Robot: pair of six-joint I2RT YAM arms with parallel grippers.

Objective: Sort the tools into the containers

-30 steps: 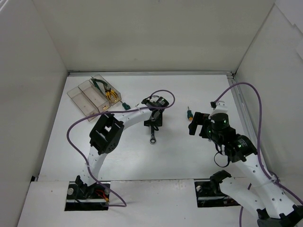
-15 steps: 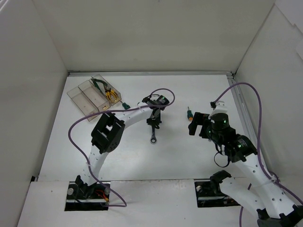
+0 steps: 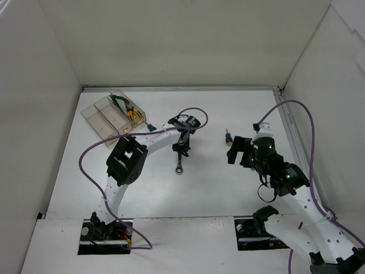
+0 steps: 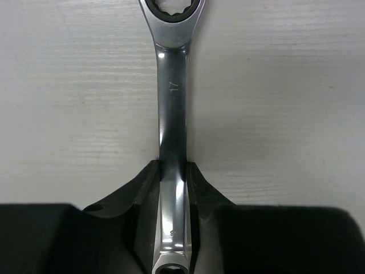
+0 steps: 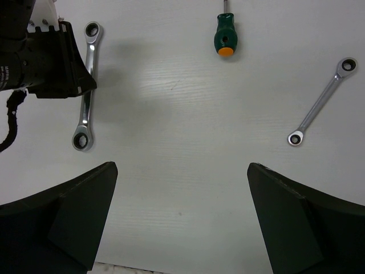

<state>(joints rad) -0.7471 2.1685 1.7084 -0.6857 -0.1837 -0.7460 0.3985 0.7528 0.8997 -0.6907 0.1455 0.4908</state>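
Left end effector [image 4: 172,171] clamps the silver wrench [image 4: 171,97] mid-shaft, ring end forward.

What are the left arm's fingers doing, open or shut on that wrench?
Shut on it: the left wrist view shows both black fingers pressed against the silver wrench.

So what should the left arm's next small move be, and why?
Probably a short lift: the left gripper is closed on the shaft of the silver ring wrench, which seems to lie on the table, apart from the clear plastic bins.
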